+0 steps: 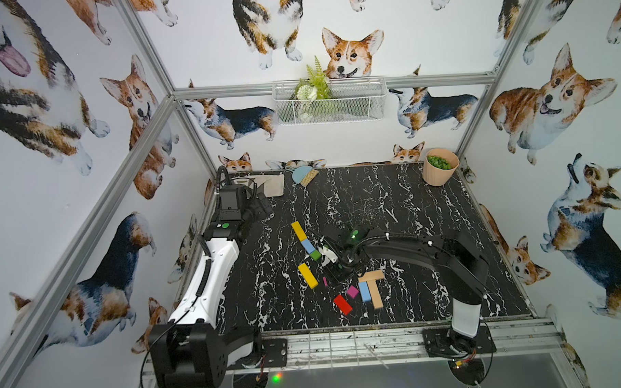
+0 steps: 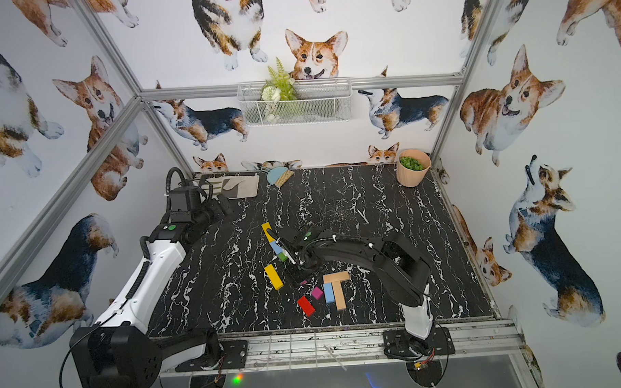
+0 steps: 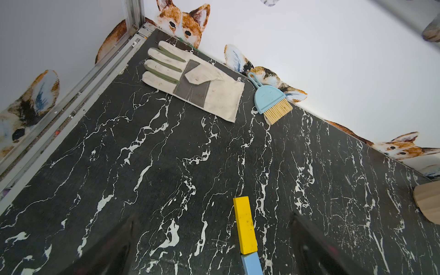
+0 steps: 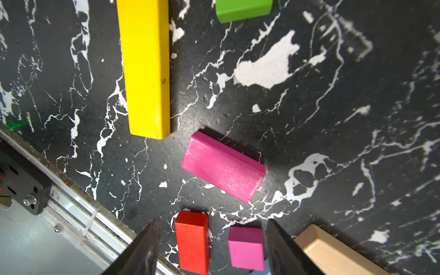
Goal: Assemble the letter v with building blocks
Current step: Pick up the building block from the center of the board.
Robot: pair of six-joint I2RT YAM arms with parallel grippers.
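Note:
In both top views a yellow block (image 1: pixel 298 231), a light blue block (image 1: pixel 308 246) and a green block (image 1: pixel 316 255) lie end to end in a slanted line. A second yellow bar (image 1: pixel 307 275) lies nearer the front. My right gripper (image 1: pixel 331 276) hangs open just right of it, over a magenta bar (image 4: pixel 223 166) that it mostly hides from above. The right wrist view shows the right gripper (image 4: pixel 211 222) empty, with a red block (image 4: pixel 192 242) and a magenta stub (image 4: pixel 246 247) on the table beyond. My left gripper (image 3: pixel 214 217) is open and empty at the back left.
A light blue block (image 1: pixel 364 291) and two tan bars (image 1: pixel 375 294) lie front right of the right gripper. A work glove (image 3: pixel 192 81) and a small blue brush (image 3: pixel 269 97) lie by the back wall. A peach pot (image 1: pixel 439 170) stands in the back right corner.

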